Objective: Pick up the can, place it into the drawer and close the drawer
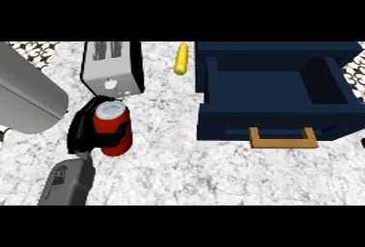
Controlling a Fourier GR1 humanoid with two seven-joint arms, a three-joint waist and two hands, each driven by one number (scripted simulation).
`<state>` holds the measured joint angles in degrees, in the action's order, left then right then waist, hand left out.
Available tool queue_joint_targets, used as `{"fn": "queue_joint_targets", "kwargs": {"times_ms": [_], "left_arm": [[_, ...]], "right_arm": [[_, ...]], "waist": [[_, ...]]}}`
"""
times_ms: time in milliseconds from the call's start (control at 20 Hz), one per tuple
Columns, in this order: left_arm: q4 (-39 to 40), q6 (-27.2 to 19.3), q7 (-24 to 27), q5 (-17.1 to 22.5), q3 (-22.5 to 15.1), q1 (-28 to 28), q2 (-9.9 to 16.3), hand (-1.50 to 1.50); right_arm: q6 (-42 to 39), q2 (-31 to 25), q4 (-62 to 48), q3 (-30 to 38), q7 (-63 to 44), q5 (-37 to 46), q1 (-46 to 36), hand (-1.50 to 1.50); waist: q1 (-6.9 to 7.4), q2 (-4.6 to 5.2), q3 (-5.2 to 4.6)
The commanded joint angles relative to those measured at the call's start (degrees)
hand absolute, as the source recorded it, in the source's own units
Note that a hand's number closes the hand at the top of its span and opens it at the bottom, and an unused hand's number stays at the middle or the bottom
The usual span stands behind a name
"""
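Can [114, 126], red and upright, sits wrapped in the left hand [87, 129], gripped for lifting toward the open drawer [274, 91] at right; the right hand is out of sight.

Counter [214, 178] carries everything. Can [114, 126] stands upright at left-centre, w/ the left hand [84, 129] curled round it from the left side; forearm comes in from the lower edge below it. Toaster [112, 67] sits directly behind the can, just beside it. Big metal appliance [28, 96] lies at far left, left of toaster & hand. Corn cob [182, 59] lies at the back, between toaster & drawer [274, 91]. Drawer is at right, pulled open, well apart from the can; its handle [283, 138] sticks out at the front edge, facing the near side.
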<state>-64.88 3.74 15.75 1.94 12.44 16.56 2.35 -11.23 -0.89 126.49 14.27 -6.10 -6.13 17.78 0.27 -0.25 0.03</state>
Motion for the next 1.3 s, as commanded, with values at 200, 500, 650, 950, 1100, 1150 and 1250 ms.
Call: {"fn": "queue_joint_targets", "kwargs": {"times_ms": [200,500,650,950,1100,1150,1250], "left_arm": [[-14.4,-6.2,-10.9,-2.3,-8.7,1.7,-2.3,1.50],[-18.3,-14.5,-23.3,-1.7,-15.9,12.2,-2.3,1.50],[-16.4,-17.6,-25.6,-1.4,-18.7,16.7,-2.3,1.50],[-10.3,-23.9,-26.3,-2.2,-22.0,26.2,-2.3,1.50],[-5.9,-26.4,-31.5,-1.6,-21.7,36.8,-2.3,1.50],[-3.3,-25.8,-29.0,-1.9,-20.8,37.5,-2.3,1.50],[-3.8,-28.1,-33.6,-1.6,-22.1,42.2,-2.4,1.50]], "right_arm": [[-0.6,0.4,-3.1,-0.6,2.1,0.8,-1.9,-1.50],[-0.7,-0.4,-0.1,2.0,0.5,-1.4,0.0,-1.50],[-0.2,-0.9,0.2,2.4,-1.8,-2.1,-2.0,-1.50],[-1.0,-1.3,-0.4,4.1,0.0,-2.2,-1.4,-1.50],[-0.2,0.3,-0.3,1.1,0.0,0.8,-1.9,-1.50],[-1.2,-0.7,2.3,2.8,-2.1,-2.8,-0.7,-1.50],[-1.1,-0.4,2.9,2.7,-2.7,-2.5,0.1,-1.50]], "waist": [[-0.30,0.16,-0.01],[-0.61,0.11,0.00],[-0.83,0.22,-0.01],[-1.14,0.30,-0.02],[-1.41,0.33,0.00],[-1.51,0.32,-0.01],[-1.59,0.24,-0.01]]}}
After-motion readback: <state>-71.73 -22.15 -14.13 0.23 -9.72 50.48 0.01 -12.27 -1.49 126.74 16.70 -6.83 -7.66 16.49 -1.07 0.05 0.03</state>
